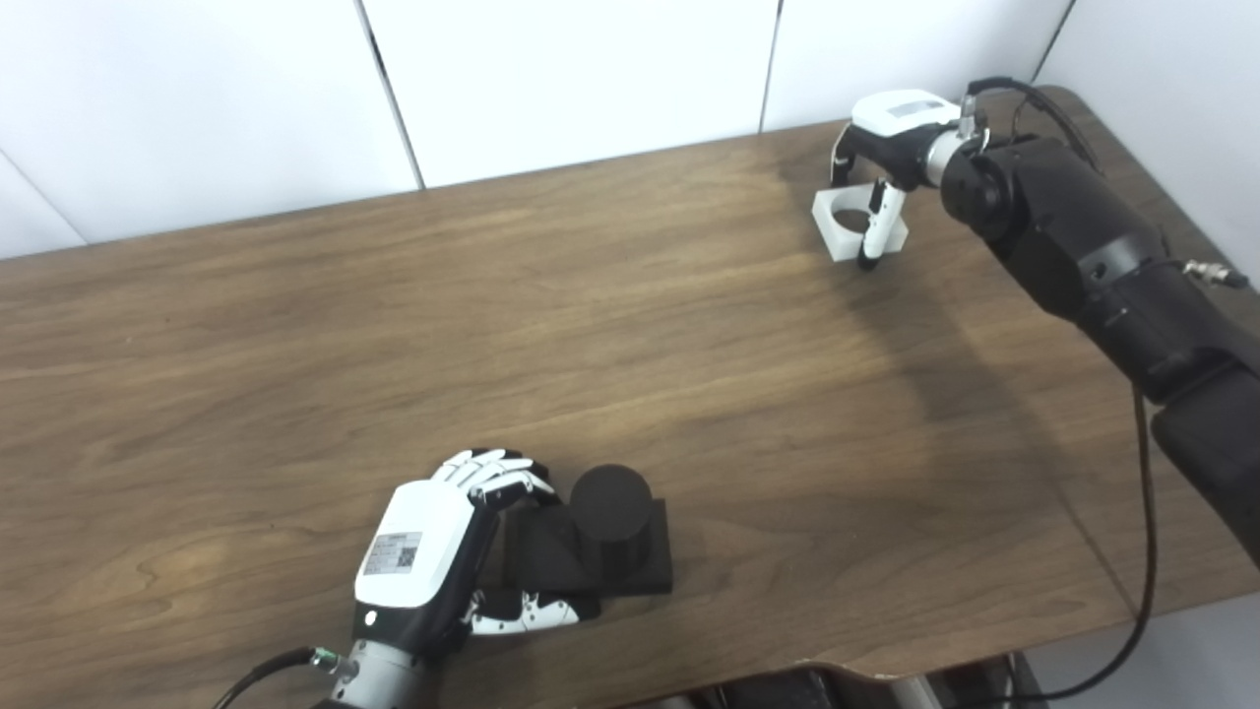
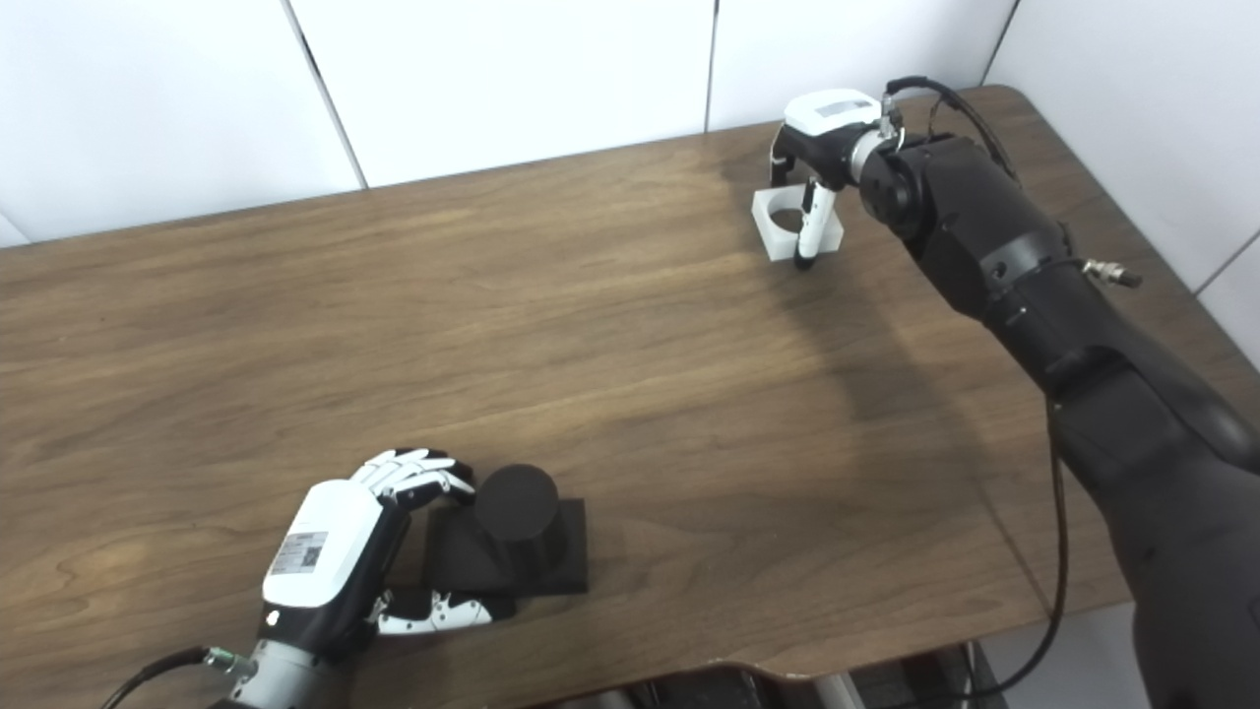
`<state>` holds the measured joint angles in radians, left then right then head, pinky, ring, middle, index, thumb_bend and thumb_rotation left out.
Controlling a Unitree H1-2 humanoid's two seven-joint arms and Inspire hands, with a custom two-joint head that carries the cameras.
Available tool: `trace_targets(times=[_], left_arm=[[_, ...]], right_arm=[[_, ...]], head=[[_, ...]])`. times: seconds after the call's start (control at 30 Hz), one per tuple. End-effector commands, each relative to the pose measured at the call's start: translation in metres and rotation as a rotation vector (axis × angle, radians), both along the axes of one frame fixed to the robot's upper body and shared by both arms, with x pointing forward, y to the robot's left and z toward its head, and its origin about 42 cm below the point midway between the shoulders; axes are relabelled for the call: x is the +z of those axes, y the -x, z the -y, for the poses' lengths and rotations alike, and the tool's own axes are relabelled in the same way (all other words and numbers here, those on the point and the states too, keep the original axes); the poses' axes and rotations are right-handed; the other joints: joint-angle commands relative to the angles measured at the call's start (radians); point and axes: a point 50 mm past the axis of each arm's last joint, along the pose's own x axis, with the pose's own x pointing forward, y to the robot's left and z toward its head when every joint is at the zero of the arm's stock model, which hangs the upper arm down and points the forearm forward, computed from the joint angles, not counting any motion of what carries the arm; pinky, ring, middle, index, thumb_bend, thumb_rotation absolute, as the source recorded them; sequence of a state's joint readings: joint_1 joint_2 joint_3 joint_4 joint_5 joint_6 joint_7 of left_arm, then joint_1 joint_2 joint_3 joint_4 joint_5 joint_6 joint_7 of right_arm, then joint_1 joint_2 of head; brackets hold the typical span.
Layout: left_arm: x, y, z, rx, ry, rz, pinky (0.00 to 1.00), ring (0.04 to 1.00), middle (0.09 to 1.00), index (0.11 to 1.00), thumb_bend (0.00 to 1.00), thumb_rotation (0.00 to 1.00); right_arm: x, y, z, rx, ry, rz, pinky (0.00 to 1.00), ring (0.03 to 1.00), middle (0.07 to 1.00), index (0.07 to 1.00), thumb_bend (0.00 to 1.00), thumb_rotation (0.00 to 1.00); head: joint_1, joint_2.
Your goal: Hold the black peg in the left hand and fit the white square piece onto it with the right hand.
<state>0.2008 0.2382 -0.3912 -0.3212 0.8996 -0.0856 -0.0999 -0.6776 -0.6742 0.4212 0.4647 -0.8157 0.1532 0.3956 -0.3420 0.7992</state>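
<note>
Near the front edge of the wooden worktop (image 1: 689,374), left of centre: black peg (image 1: 610,507), upright on its square black base, resting on the surface. Left hand (image 1: 443,551) wrapped around the base's left side, fingers (image 1: 492,471) curled over the far edge and thumb along the near edge; gripping the peg's base, by the look of it, though not lifted.

At the far right corner: white square piece (image 1: 854,223) with its round hole facing up, flat on the worktop or barely off it; hard to tell which. Right hand (image 1: 886,148) arched over it from above, one fingertip reaching down at the near side, other fingers at the far side. Closing around the piece, but no firm hold confirmed from either view.

Judged progress: early. First half seemingly settled, with the peg secured. Still left: a sure grasp on the white piece, a lift, a carry across the worktop from far right corner to front edge, alignment of hole over peg, and the push down. Peg and piece well apart.
</note>
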Motion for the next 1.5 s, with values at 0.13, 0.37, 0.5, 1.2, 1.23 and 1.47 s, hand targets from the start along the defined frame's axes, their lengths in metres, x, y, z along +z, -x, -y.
trace_targets(times=[0.13, 0.37, 0.5, 1.2, 1.23, 1.47], left_arm=[[-0.007, 0.01, -0.006, -0.009, -0.03, -0.041, 0.86, 0.805, 0.752, 0.489, 0.51, 0.05], [-0.012, 0.012, -0.008, -0.01, -0.022, -0.048, 0.85, 0.8, 0.748, 0.489, 0.51, 0.05], [-0.016, 0.014, -0.008, -0.005, -0.014, -0.05, 0.86, 0.806, 0.752, 0.489, 0.51, 0.05], [-0.028, 0.018, -0.007, 0.004, -0.014, -0.044, 0.89, 0.827, 0.769, 0.49, 0.51, 0.05], [-0.028, 0.018, -0.006, 0.003, -0.016, -0.043, 0.89, 0.825, 0.768, 0.49, 0.51, 0.05], [-0.027, 0.016, -0.002, 0.004, -0.02, -0.028, 0.87, 0.816, 0.761, 0.489, 0.51, 0.05]], right_arm=[[0.008, -0.005, 0.003, -0.028, 0.041, 0.017, 0.9, 0.866, 0.76, 0.485, 0.52, 0.14], [0.0, -0.002, 0.002, 0.003, 0.032, 0.033, 0.89, 0.855, 0.743, 0.484, 0.52, 0.13], [-0.005, 0.0, 0.002, -0.002, 0.019, 0.033, 0.92, 0.861, 0.744, 0.484, 0.52, 0.13], [0.046, 0.047, -0.065, 0.296, -0.018, 0.142, 0.97, 0.861, 0.767, 0.486, 0.52, 0.13], [0.048, 0.052, -0.068, 0.308, -0.019, 0.147, 0.97, 0.859, 0.766, 0.486, 0.52, 0.13], [0.065, 0.09, -0.091, 0.413, -0.058, 0.171, 0.95, 0.853, 0.756, 0.485, 0.52, 0.13]], head=[[-0.015, -0.029], [-0.022, -0.079], [-0.013, -0.102], [0.046, -0.128], [0.052, -0.128], [0.094, -0.112]])
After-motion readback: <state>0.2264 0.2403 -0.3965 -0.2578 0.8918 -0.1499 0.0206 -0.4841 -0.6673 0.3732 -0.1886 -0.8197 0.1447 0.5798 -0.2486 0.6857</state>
